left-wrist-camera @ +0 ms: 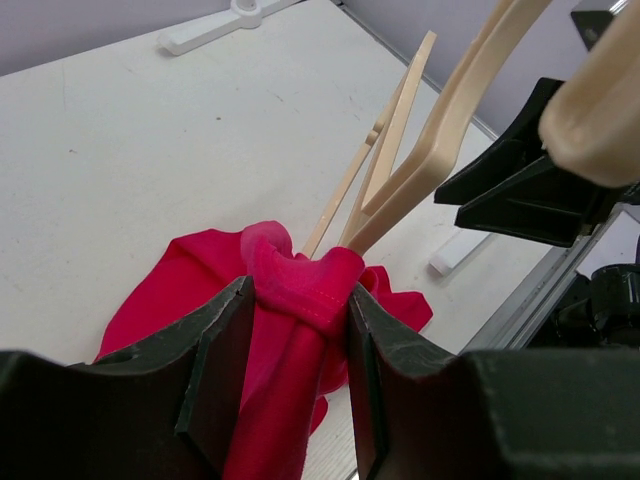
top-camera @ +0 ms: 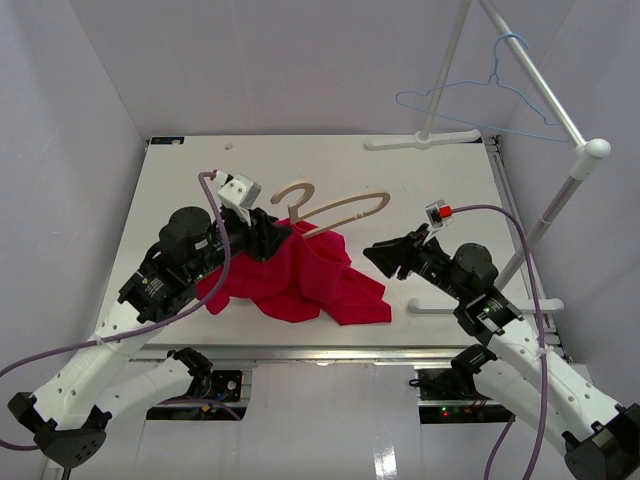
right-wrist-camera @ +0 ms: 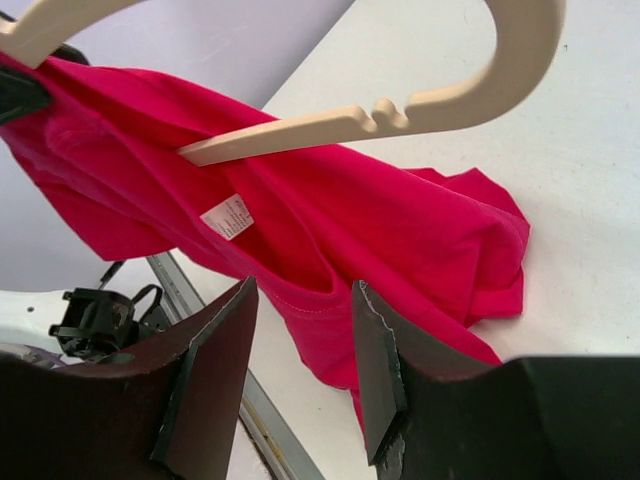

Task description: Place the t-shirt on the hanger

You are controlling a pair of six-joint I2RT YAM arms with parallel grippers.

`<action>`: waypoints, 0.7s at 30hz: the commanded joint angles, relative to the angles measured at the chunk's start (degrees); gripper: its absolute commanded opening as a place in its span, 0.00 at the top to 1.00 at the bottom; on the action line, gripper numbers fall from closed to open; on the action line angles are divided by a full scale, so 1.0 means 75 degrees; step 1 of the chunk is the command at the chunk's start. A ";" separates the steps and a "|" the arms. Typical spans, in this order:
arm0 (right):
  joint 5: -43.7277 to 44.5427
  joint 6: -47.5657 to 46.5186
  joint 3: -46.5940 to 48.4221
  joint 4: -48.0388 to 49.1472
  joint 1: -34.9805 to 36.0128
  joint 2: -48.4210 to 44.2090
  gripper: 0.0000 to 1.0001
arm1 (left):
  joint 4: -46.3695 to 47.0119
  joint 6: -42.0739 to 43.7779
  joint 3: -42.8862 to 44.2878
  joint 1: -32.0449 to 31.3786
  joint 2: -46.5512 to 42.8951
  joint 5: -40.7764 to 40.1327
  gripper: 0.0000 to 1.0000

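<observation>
The left gripper [left-wrist-camera: 300, 305] pinches a bunched fold of the bright red cloth t-shirt [top-camera: 310, 280], heaped mid-table. The right gripper [right-wrist-camera: 304, 290] hangs spread and empty beside the collar. If that fold slips, the light tan wooden hanger [top-camera: 345, 209], 1 end tucked into the cloth, could drop out.

A robot test cell in a lab. A bare white table [top-camera: 400, 190] is boxed in by plain pale walls [top-camera: 300, 60]. A white pole rack [top-camera: 543, 80] carries a thin blue wire hanger [top-camera: 495, 78] up beyond the right gripper [top-camera: 372, 252]. In front of it, purple cables [top-camera: 485, 207] trail off two white robot arms [top-camera: 130, 360] bolted to a metal rail [top-camera: 330, 355].
</observation>
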 commanded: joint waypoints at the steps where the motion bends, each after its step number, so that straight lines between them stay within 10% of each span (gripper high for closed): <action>1: 0.0423 0.0594 -0.0050 0.1224 0.0200 0.0604 0.52 | 0.0662 -0.0166 -0.0256 -0.0032 -0.0377 0.0038 1.00; 21: 0.2969 0.1252 -0.0617 0.2752 0.2218 0.2261 0.53 | 0.1369 -0.0474 -0.0824 -0.0032 -0.0730 -0.0115 1.00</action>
